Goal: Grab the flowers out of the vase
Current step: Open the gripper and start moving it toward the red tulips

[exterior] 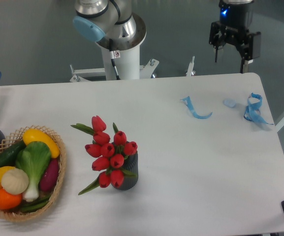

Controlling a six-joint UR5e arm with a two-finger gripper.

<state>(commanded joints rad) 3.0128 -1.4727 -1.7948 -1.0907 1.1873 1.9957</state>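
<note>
While the arm is parked high at the far right edge, nothing on the tabletop (191, 162) is in contact with it.

End effector (229, 60): released; both fingers hang down with a clear gap between them, and nothing is held.

Flowers (110, 155): a bunch of red tulip buds with green leaves, standing in the vase, far to the left of the end effector and well nearer the camera.

Vase (130, 176): dark grey, ribbed, upright; only its right flank shows beneath the buds.

Bystanders: a wicker basket (58, 184) of plastic vegetables, further left than the flowers and just beside them; blue ribbon scraps (197, 110) lying almost directly below the end effector.

Step in hand: approach not yet begun, by my judgement; the grasp is undone.

Next move: a long traverse left and toward the camera, then a descent over the bunch, jaws kept apart, closing on the stems or gathered heads before lifting straight up.

Risk: the vase may lift with the stems or tip.
</note>
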